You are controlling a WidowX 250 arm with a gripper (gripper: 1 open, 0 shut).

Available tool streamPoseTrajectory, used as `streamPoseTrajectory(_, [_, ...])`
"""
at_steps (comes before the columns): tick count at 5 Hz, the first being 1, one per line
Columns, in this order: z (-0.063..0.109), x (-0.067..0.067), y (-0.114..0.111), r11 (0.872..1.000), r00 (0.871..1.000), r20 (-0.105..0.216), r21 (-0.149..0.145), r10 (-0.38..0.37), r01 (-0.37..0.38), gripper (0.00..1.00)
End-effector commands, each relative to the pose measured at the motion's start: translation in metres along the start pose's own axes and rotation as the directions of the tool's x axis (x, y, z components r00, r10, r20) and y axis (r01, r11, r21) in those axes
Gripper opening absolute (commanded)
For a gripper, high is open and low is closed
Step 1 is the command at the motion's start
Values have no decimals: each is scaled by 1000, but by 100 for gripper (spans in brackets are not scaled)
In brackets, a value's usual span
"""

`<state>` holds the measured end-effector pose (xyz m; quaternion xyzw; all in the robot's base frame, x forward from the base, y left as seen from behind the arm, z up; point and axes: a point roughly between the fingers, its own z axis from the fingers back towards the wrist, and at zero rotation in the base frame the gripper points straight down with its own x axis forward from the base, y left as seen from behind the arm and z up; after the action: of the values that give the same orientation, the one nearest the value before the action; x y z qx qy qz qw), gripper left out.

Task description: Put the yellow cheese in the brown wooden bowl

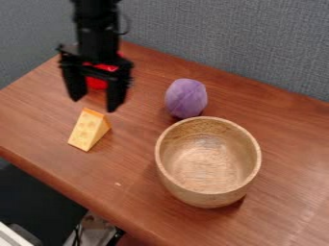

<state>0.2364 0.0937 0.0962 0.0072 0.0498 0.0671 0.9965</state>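
Yellow cheese (88, 131) on table (141, 183), beside end effector (96, 96), wooden bowl (207, 161) empty.

The red bowl (99, 73) is standing on the wooden table (141, 192) toward 10 o'clock in the camera view, with part of its body being obscured. The purple ball (187, 98) is resting on the tabletop near 1 o'clock, apart from the red bowl. The grey partition (244, 38) is extending behind the table from 10 o'clock to 2 o'clock. Beyond the table edge, dark cables (92, 229) are lying at 7 o'clock.
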Motion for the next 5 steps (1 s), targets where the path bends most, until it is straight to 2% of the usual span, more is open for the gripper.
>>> streamPoseTrajectory(1, [-1,-5,15,999,999,50,31,3,-5,100])
streamPoseTrajectory(2, [-16,-6,19,999,999,51,47,18,-21,100])
streamPoseTrajectory(5, [-57,8,24,994,998,20,84,67,-68,100])
